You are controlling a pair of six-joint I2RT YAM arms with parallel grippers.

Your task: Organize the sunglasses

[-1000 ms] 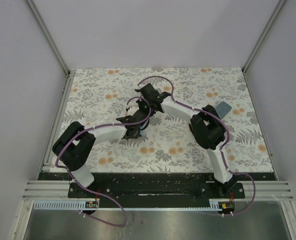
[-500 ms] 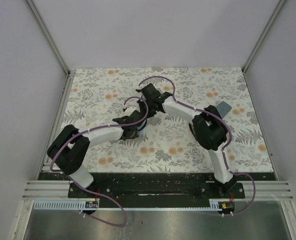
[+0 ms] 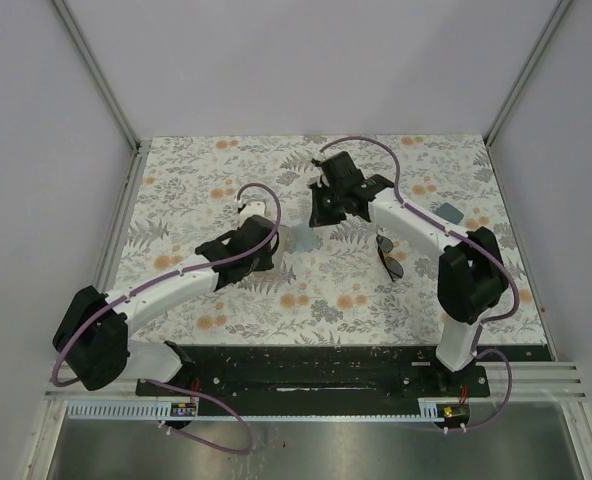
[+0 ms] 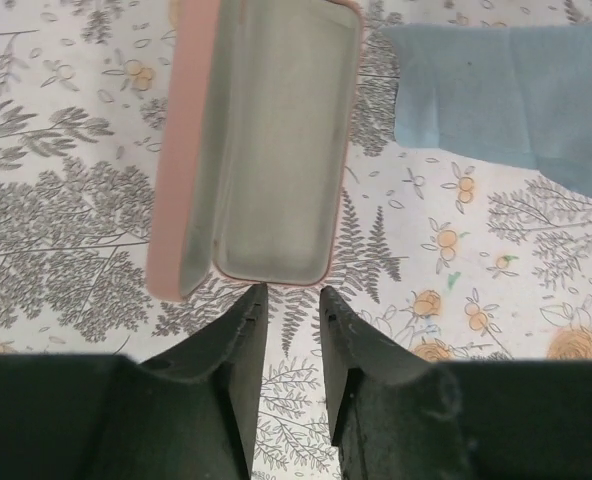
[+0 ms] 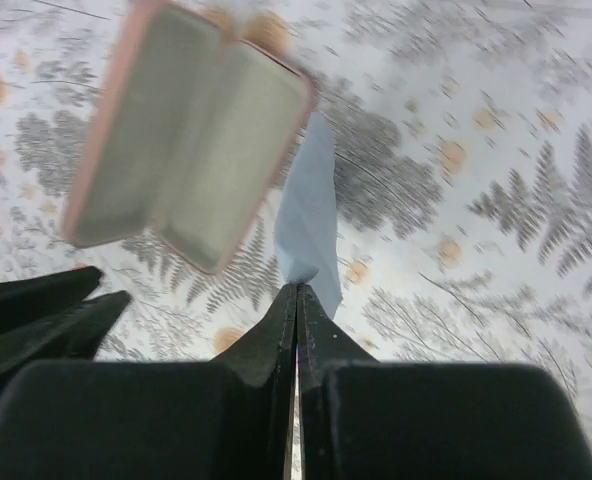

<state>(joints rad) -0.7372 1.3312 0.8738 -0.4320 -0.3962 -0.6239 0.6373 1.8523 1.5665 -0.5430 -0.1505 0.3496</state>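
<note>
The dark-lensed sunglasses point(image 3: 388, 256) lie folded on the table, right of centre, below my right forearm. The pale-framed pair is out of view. My right gripper point(image 3: 318, 214) point(image 5: 298, 288) is shut on a light blue cloth point(image 5: 309, 215), which hangs from its tips above the table point(image 3: 304, 238). The pink case point(image 4: 266, 140) lies open and empty just ahead of my left gripper point(image 4: 291, 290) point(image 3: 271, 243), which is slightly open and holds nothing. The case also shows in the right wrist view point(image 5: 191, 190), left of the cloth.
A blue-grey case point(image 3: 446, 212) lies at the right, beyond the right arm. The light blue cloth also shows in the left wrist view point(image 4: 506, 90), right of the pink case. White walls and rails point(image 3: 111, 240) bound the floral table.
My left gripper has risen higher above the table. My right gripper has swung right and further back with the cloth. The dark sunglasses, hidden under the right arm before, now show.
</note>
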